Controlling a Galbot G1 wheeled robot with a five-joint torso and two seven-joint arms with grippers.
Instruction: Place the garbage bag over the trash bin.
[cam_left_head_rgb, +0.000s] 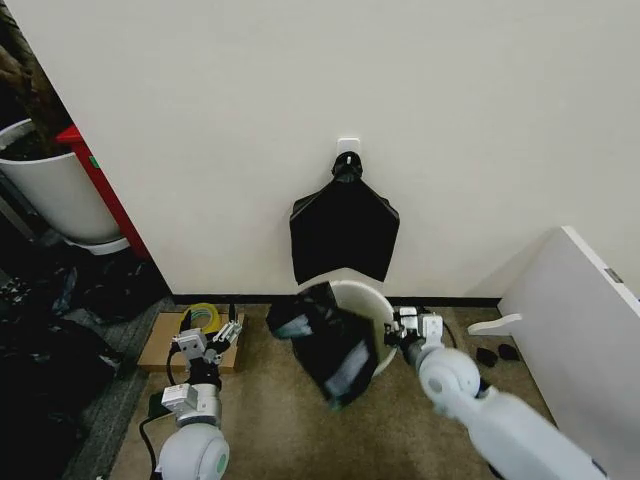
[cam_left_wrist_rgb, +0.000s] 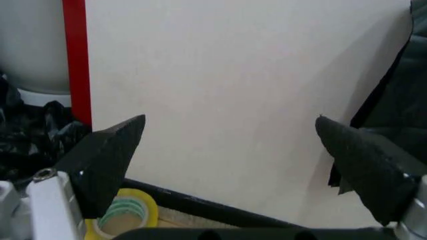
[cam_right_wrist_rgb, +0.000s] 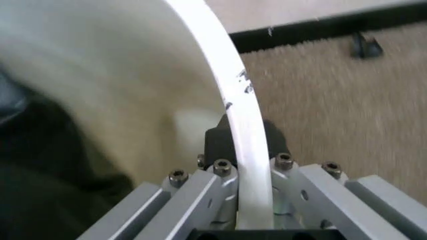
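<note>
Head view, left to right. A white planter pot (cam_left_head_rgb: 55, 195) stands at far left beside a red post (cam_left_head_rgb: 100, 185). The left gripper (cam_left_head_rgb: 207, 345) hovers over a cardboard box (cam_left_head_rgb: 190, 340) holding a yellow tape roll (cam_left_head_rgb: 203, 315); its fingers (cam_left_wrist_rgb: 110, 150) are spread wide apart and hold nothing. At centre, the garbage bag (cam_left_head_rgb: 325, 340) is draped over the near-left rim of the trash bin (cam_left_head_rgb: 375, 305), which stands on the carpet against the wall, mouth upward and long axis vertical. The bag's long axis runs diagonally, from the bin mouth down toward the robot, with much of it hanging outside. Above the bin a flat black bag (cam_left_head_rgb: 345, 235) hangs from a wall hook (cam_left_head_rgb: 348, 150). The right gripper (cam_left_head_rgb: 403, 330) is at the bin's right rim, its fingers (cam_right_wrist_rgb: 220, 142) clamped across the rim wall. Risks, as judged: the light bin may tip or slide if pulled by this rim hold, and the loosely draped bag may slip off, since most of its weight appears to lie outside.
</note>
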